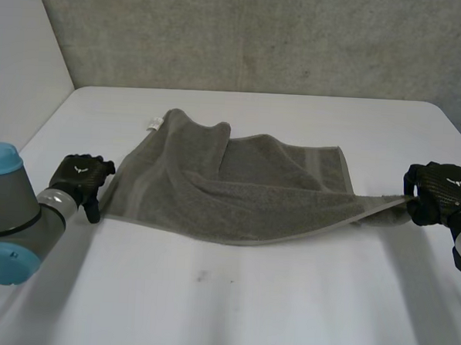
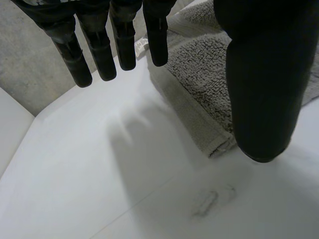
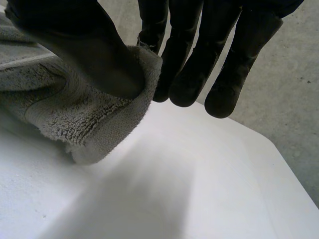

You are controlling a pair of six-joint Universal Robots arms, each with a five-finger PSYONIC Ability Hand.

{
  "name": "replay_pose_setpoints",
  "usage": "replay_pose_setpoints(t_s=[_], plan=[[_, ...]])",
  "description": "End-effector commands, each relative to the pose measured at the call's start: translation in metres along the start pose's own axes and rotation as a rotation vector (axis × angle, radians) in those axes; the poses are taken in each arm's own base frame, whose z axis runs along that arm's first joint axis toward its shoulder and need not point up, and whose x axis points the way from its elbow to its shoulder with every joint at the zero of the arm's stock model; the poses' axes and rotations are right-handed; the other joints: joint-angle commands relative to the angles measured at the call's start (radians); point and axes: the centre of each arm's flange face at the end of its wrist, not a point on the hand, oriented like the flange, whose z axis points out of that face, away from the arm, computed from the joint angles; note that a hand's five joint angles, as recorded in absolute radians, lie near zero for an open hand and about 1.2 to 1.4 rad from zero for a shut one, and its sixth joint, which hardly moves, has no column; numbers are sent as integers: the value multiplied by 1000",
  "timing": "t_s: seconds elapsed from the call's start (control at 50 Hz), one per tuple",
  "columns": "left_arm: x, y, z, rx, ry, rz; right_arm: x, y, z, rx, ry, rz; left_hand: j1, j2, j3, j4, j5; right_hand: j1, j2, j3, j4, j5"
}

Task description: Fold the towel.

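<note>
A grey towel [image 1: 237, 184] lies rumpled across the middle of the white table [image 1: 232, 296], partly doubled over, with a small white label [image 1: 153, 123] at its far left corner. My right hand [image 1: 440, 193] pinches the towel's near right corner [image 3: 104, 117] between thumb and fingers and holds it lifted off the table. My left hand [image 1: 79, 176] hovers just beside the towel's near left corner [image 2: 219, 144], fingers [image 2: 102, 50] straight and thumb apart, holding nothing.
A grey wall [image 1: 253, 34] runs behind the table's far edge. Bare table surface [image 2: 89, 174] lies under my left hand and along the whole front. A faint dark mark [image 1: 202, 276] sits on the table in front of the towel.
</note>
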Motion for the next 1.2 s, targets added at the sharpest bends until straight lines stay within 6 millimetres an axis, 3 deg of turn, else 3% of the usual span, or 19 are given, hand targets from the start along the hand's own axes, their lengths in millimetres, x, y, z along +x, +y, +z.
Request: replay_pose_setpoints(t_s=[0.02,0.68,1.2], plan=[[1,1,6,4,5,-1,0,1,0,-2,-1,-1,58,57,57,57,59,59,58,72,55,44],[8,4,30,11,21,0,-2,8,3,-26,-8,1,155,154,153,154,156,59,58,72,55,44],[23,-7,27,25,62,9,-2,12,5,-40,-14,-35,158,157,156,157,159,59,58,72,55,44]])
